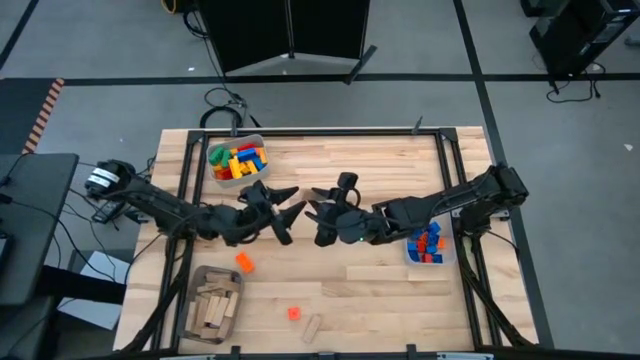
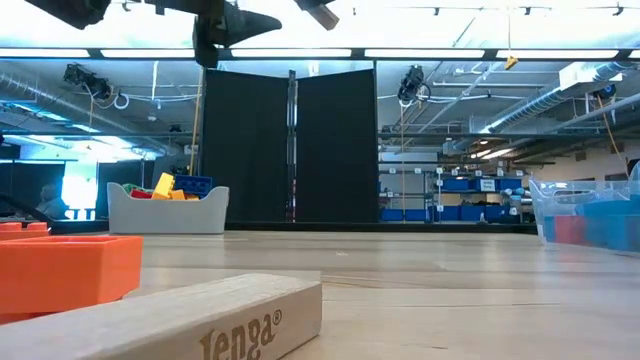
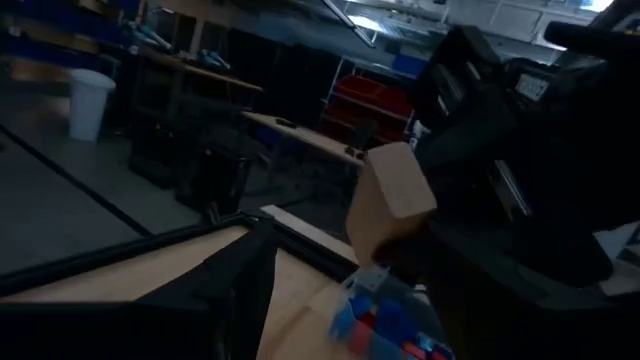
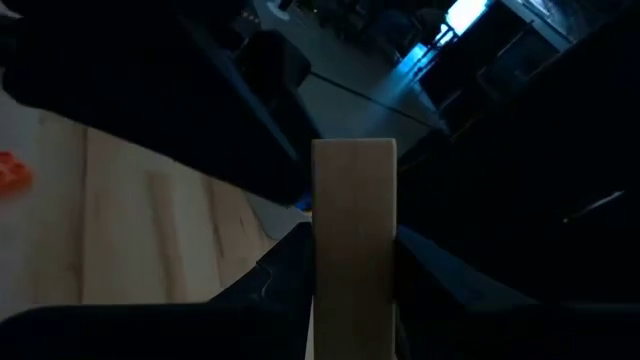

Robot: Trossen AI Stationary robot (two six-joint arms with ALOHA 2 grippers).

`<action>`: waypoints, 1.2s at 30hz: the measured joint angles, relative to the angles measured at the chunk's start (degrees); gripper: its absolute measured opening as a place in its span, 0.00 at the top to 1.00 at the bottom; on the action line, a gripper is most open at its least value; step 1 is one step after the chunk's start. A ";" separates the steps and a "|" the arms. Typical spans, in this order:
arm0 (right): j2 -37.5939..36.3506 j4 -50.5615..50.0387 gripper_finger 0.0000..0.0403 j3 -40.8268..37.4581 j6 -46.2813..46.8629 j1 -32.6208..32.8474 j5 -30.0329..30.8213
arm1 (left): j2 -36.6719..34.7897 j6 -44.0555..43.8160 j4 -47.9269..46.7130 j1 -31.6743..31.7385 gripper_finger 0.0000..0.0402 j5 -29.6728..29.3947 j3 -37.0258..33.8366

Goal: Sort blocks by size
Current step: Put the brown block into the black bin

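Plain tan wooden block, smooth and rectangular, pinched upright in the right hand; left hand beside it, empty and agape

"Jenga®" on the near wooden block

Showing tan on the wooden piece, bright orange on the loose brick, and blue and red in the clear bin.

Overhead view straight down; low view level across table; wrist views close, facing each other.
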 joint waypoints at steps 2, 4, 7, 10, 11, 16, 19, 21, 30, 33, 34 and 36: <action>0.00 0.00 0.70 0.00 -0.99 -0.43 -0.07 | 0.67 -0.61 -0.55 0.68 0.38 0.16 0.87; 0.00 -0.04 0.70 0.00 -1.88 -0.73 -0.54 | 1.49 -1.31 -0.50 1.24 0.38 0.41 1.83; -0.04 0.12 0.70 0.00 -4.16 -1.03 -4.08 | 2.46 -1.31 -0.57 2.02 0.38 0.80 3.23; -0.04 0.08 0.70 0.00 -5.10 -1.04 -4.36 | 3.20 -1.35 -0.66 2.88 0.38 0.99 4.47; -0.05 0.33 0.70 0.00 -5.18 -1.14 -4.44 | 3.41 -1.35 -0.65 3.06 0.39 0.95 4.78; -0.07 0.37 0.70 0.02 -7.36 -1.50 -4.47 | 3.55 -4.52 -1.03 3.51 0.52 1.09 5.22; -0.07 0.44 0.70 0.02 -7.64 -1.82 -4.71 | 3.55 -4.47 -1.03 3.58 0.65 1.27 5.29; -0.07 0.43 0.70 0.00 -7.66 -1.92 -4.94 | 3.55 -4.43 -1.01 3.62 0.75 1.38 5.33; -0.09 0.48 0.54 0.01 -7.21 -2.23 -6.05 | 3.52 -5.77 -1.10 4.23 0.84 3.90 5.31; -0.09 0.21 0.38 0.00 -5.44 -2.16 -5.52 | 3.37 -5.13 -1.11 4.27 0.84 4.08 5.31; -0.09 -0.28 0.34 0.02 -4.32 -2.18 -4.19 | 3.06 -3.71 -1.72 4.26 0.84 4.08 5.30; -0.29 -2.66 0.26 0.02 -1.40 -2.29 -1.15 | 1.65 -1.08 -3.06 4.25 0.84 4.00 5.20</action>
